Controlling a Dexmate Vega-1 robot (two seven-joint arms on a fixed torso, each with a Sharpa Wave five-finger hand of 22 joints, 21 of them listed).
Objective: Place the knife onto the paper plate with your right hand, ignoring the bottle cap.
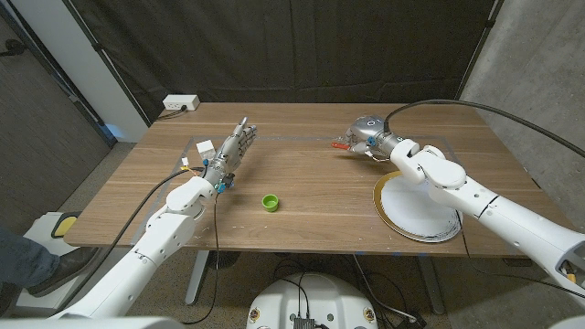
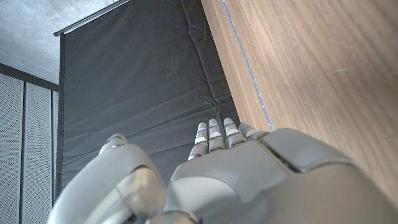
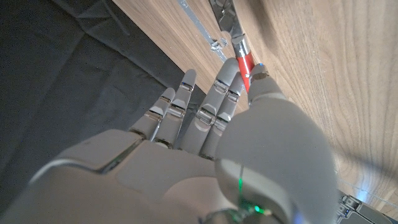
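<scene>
Knife [image 3: 239, 45]: red handle and metal blade, held above the table [image 1: 302, 160] in the right hand. The right wrist view shows handle and blade clearly, with the thumb beside the handle; the head view gives only a red sliver by the right hand [image 1: 364, 139].

Right hand: holding the knife, fingers [image 3: 214, 106] closed on its handle.

Left hand [image 1: 230, 153]: on the table's left half, fingers straight, released, holding nothing (the left wrist view shows them reaching toward the table's far edge).

Paper plate [image 1: 402, 206]: white, gold-rimmed, near the front right edge, partly under the right forearm; visible part bare.

Bottle cap [image 1: 270, 203]: green, front centre, well apart from both hands.

Open wood lies between knife and plate.
</scene>
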